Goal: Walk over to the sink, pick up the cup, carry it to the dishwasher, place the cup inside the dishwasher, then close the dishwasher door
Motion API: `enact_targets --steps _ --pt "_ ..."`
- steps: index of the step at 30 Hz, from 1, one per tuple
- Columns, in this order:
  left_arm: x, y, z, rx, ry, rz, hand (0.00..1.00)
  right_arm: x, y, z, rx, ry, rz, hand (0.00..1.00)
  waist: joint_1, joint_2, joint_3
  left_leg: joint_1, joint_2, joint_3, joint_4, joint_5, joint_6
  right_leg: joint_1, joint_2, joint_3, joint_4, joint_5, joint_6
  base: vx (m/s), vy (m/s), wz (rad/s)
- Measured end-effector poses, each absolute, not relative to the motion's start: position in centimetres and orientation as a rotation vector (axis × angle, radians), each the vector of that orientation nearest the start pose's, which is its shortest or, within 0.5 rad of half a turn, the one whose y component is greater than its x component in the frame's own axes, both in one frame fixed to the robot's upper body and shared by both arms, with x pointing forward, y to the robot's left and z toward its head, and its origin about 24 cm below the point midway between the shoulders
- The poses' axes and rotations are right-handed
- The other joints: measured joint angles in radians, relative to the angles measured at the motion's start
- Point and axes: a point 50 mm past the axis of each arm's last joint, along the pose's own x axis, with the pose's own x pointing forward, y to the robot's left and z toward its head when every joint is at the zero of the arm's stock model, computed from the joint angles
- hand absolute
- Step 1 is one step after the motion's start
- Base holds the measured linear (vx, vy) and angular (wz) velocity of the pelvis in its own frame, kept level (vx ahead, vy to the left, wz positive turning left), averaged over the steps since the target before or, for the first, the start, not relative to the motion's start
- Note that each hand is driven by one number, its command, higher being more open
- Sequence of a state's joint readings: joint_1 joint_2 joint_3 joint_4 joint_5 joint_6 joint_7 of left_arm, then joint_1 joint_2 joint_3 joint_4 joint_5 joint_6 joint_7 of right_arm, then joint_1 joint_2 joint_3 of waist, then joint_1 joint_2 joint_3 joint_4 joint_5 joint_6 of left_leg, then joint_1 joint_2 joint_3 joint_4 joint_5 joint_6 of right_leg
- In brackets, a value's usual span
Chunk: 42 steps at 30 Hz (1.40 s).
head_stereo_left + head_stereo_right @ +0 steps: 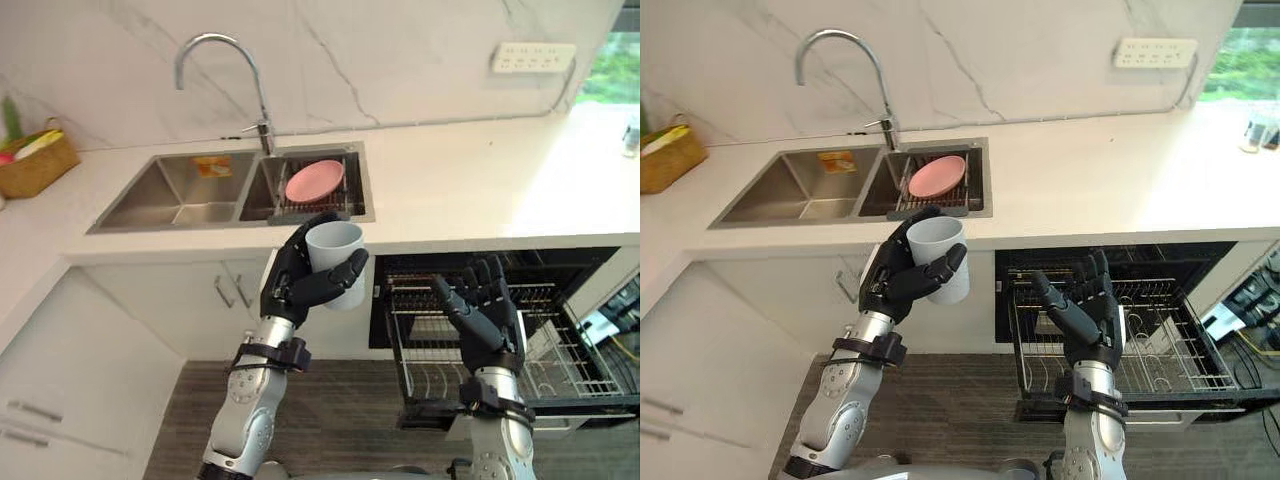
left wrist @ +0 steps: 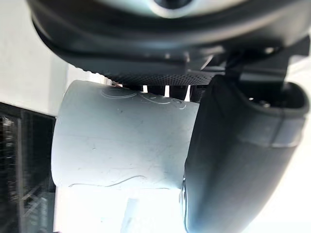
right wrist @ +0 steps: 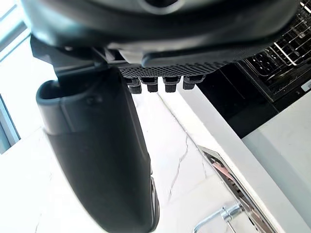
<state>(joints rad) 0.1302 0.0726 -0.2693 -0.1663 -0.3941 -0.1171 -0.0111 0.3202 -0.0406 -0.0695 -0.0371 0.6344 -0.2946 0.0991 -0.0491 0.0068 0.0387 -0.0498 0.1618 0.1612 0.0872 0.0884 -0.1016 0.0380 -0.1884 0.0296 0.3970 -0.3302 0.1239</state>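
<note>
My left hand [image 1: 300, 280] is shut on a pale grey cup [image 1: 336, 258], holding it upright in front of the counter edge, below the sink [image 1: 180, 195]. In the left wrist view the cup [image 2: 121, 141] lies between thumb and fingers. My right hand [image 1: 490, 315] hangs open with straight fingers over the pulled-out wire rack [image 1: 560, 345] of the open dishwasher [image 1: 600, 265], to the right of the cup.
A pink plate [image 1: 314, 180] rests on a rack in the sink's right basin under the tap [image 1: 215, 50]. A wicker basket [image 1: 35, 160] stands at the counter's far left. White cabinet doors [image 1: 215, 300] lie below the sink. A wall socket [image 1: 532, 57] is at upper right.
</note>
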Motion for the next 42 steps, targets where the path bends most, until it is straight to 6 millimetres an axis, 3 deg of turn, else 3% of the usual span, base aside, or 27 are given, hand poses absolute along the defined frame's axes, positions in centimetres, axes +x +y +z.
enact_targets --steps 1,3,9,12,14,15,17,19,21,24,26,27,28,29,30,31,32,33,36,37,38,39,41,42 --pt "22.1 11.0 5.2 -0.351 -0.073 -0.222 0.00 17.6 -19.8 0.6 0.558 -0.082 -0.225 1.00 -0.016 -0.038 -0.009 0.004 -0.032 0.012 0.000 -0.005 0.005 0.001 -0.034 0.015 -0.026 0.017 0.014 0.32 0.306 -0.37" --pt "21.8 11.7 4.6 -0.336 -0.046 -0.223 0.00 17.7 -19.4 0.4 0.582 -0.081 -0.225 1.00 -0.018 -0.058 -0.009 0.026 -0.050 0.031 0.001 -0.037 0.019 0.019 -0.052 0.046 -0.073 0.046 0.031 0.15 0.205 -0.41" --pt "22.0 11.4 4.5 -0.326 -0.044 -0.265 0.00 18.7 -19.9 -0.3 0.563 -0.047 -0.218 1.00 -0.021 -0.064 -0.006 0.058 -0.078 0.093 0.102 -0.165 0.028 0.024 -0.087 0.119 -0.141 0.088 0.036 0.02 0.116 -0.76" --pt "22.2 11.2 4.7 -0.332 -0.055 -0.270 0.00 18.8 -20.0 -0.7 0.556 -0.013 -0.223 1.00 -0.024 -0.036 -0.004 0.063 -0.081 0.079 0.140 -0.233 0.061 -0.089 -0.068 0.064 -0.012 0.139 -0.047 -0.04 0.141 -1.32" --pt "22.8 10.9 5.4 -0.329 -0.081 -0.287 0.00 18.8 -20.1 -0.8 0.555 -0.010 -0.234 1.00 -0.039 -0.042 0.028 0.099 -0.080 0.116 0.130 -0.243 0.074 -0.215 -0.080 -0.036 0.189 0.198 -0.141 -0.04 0.155 -1.05" --pt "22.9 10.9 5.6 -0.325 -0.089 -0.290 0.00 18.8 -20.0 -0.8 0.557 -0.006 -0.238 1.00 -0.045 -0.047 0.041 0.128 -0.079 0.150 0.116 -0.244 0.076 -0.249 -0.096 -0.084 0.241 0.230 -0.163 -0.05 0.181 -1.27" --pt "22.9 11.1 5.8 -0.309 -0.090 -0.283 0.00 18.8 -19.9 -0.9 0.558 0.002 -0.228 1.00 -0.045 -0.044 0.051 0.183 -0.072 0.217 0.072 -0.244 0.079 -0.262 -0.124 -0.211 0.231 0.266 -0.145 -0.03 0.117 -1.31" --pt "22.9 11.7 7.0 -0.294 -0.136 -0.256 0.00 19.0 -19.4 -0.7 0.562 -0.002 -0.185 1.00 -0.043 -0.044 0.043 0.179 -0.063 0.286 0.050 -0.244 0.081 -0.247 -0.106 -0.360 0.080 0.273 -0.125 0.05 0.075 -1.34" --pt "23.0 12.0 7.6 -0.300 -0.166 -0.239 0.00 19.2 -19.4 0.0 0.557 -0.026 -0.160 1.00 -0.043 -0.038 0.049 0.160 -0.060 0.318 0.064 -0.241 0.073 -0.236 -0.083 -0.410 -0.007 0.279 -0.117 0.10 0.009 -0.93" --pt "23.0 11.4 7.8 -0.316 -0.172 -0.259 0.00 19.2 -20.5 0.6 0.511 -0.050 -0.161 1.00 -0.054 -0.006 0.069 0.158 -0.033 0.257 0.111 -0.270 0.055 -0.199 -0.052 -0.412 -0.047 0.281 -0.108 0.05 -0.053 -0.26" --pt "23.1 11.0 7.9 -0.322 -0.180 -0.278 0.00 19.2 -21.0 1.3 0.489 -0.075 -0.156 1.00 -0.050 0.023 0.077 0.139 0.009 0.247 0.184 -0.336 0.060 -0.178 -0.030 -0.424 -0.041 0.249 -0.096 0.01 -0.058 0.04" --pt "23.0 10.9 7.6 -0.324 -0.164 -0.280 0.00 19.0 -20.9 1.6 0.483 -0.085 -0.140 1.00 -0.047 0.045 0.071 0.149 0.039 0.249 0.211 -0.360 0.038 -0.170 -0.001 -0.420 0.012 0.192 -0.110 0.09 -0.125 0.09" --pt "22.9 10.9 7.3 -0.320 -0.151 -0.280 0.00 18.7 -20.4 1.9 0.489 -0.098 -0.124 1.00 -0.045 0.045 0.055 0.131 0.067 0.241 0.321 -0.366 0.009 -0.132 0.036 -0.411 0.030 0.122 -0.130 0.13 -0.190 0.24" --pt "22.9 10.5 7.0 -0.331 -0.145 -0.290 0.00 18.8 -20.4 2.3 0.485 -0.119 -0.117 1.00 -0.048 0.064 0.073 0.043 0.139 0.232 0.557 -0.360 0.025 -0.108 0.048 -0.420 0.042 0.081 -0.121 0.12 -0.162 0.22" --pt "22.8 10.5 6.6 -0.333 -0.129 -0.287 0.00 18.7 -20.4 2.3 0.483 -0.118 -0.113 1.00 -0.041 0.076 0.076 0.002 0.169 0.219 0.668 -0.324 0.047 -0.093 0.055 -0.417 0.042 0.074 -0.123 0.11 -0.161 0.03" --pt "22.5 10.3 6.0 -0.325 -0.103 -0.289 0.00 18.7 -20.4 2.3 0.482 -0.118 -0.109 1.00 -0.034 0.084 0.081 -0.054 0.200 0.187 0.793 -0.249 0.053 -0.065 0.063 -0.410 0.034 0.066 -0.131 0.16 -0.116 -0.26" --pt "22.1 10.0 5.2 -0.323 -0.066 -0.298 0.00 18.7 -20.5 2.3 0.480 -0.120 -0.109 1.00 -0.024 0.087 0.083 -0.095 0.211 0.169 0.867 -0.248 0.023 -0.040 0.056 -0.396 0.032 0.057 -0.136 0.20 -0.112 -0.33" --pt "21.9 9.8 4.8 -0.324 -0.048 -0.308 0.00 18.7 -20.6 2.4 0.478 -0.122 -0.111 1.00 -0.022 0.086 0.083 -0.104 0.203 0.174 0.856 -0.252 0.029 -0.025 0.046 -0.387 0.025 0.053 -0.135 0.23 -0.079 -0.40" --pt "21.7 9.2 4.5 -0.340 -0.031 -0.325 0.00 18.8 -20.9 2.7 0.473 -0.137 -0.110 1.00 -0.024 0.076 0.080 -0.095 0.149 0.189 0.576 -0.263 0.021 -0.001 0.020 -0.345 -0.026 0.078 -0.109 0.26 -0.044 -0.44" --pt "21.7 9.0 4.6 -0.347 -0.035 -0.326 0.00 18.8 -21.1 3.0 0.466 -0.151 -0.105 1.00 -0.030 0.074 0.078 -0.067 0.103 0.150 0.356 -0.247 0.000 -0.006 0.002 -0.326 -0.038 0.083 -0.101 0.23 0.004 -0.33" --pt "21.7 9.0 4.6 -0.349 -0.036 -0.326 0.00 18.8 -21.2 3.2 0.461 -0.156 -0.099 1.00 -0.035 0.074 0.078 -0.052 0.084 0.124 0.251 -0.230 -0.017 -0.008 -0.005 -0.316 -0.040 0.085 -0.098 0.28 0.045 -0.44" --pt "21.7 9.0 4.6 -0.348 -0.036 -0.323 0.00 18.8 -21.4 3.3 0.448 -0.160 -0.084 1.00 -0.038 0.075 0.077 -0.022 0.062 0.082 0.093 -0.160 -0.046 -0.008 -0.013 -0.295 -0.047 0.089 -0.089 0.28 0.109 -0.49" --pt "21.7 9.1 4.6 -0.346 -0.036 -0.319 0.00 18.8 -21.7 3.5 0.434 -0.164 -0.066 1.00 -0.038 0.080 0.074 0.009 0.057 0.083 -0.021 -0.021 -0.036 -0.004 -0.016 -0.268 -0.056 0.094 -0.060 0.36 0.218 -0.50" --pt "21.7 9.0 4.6 -0.348 -0.037 -0.319 0.00 18.9 -22.0 3.7 0.435 -0.176 -0.054 1.00 -0.041 0.095 0.064 0.016 0.055 0.094 -0.046 0.114 -0.016 0.001 -0.015 -0.260 -0.066 0.088 -0.026 0.36 0.322 -0.22"
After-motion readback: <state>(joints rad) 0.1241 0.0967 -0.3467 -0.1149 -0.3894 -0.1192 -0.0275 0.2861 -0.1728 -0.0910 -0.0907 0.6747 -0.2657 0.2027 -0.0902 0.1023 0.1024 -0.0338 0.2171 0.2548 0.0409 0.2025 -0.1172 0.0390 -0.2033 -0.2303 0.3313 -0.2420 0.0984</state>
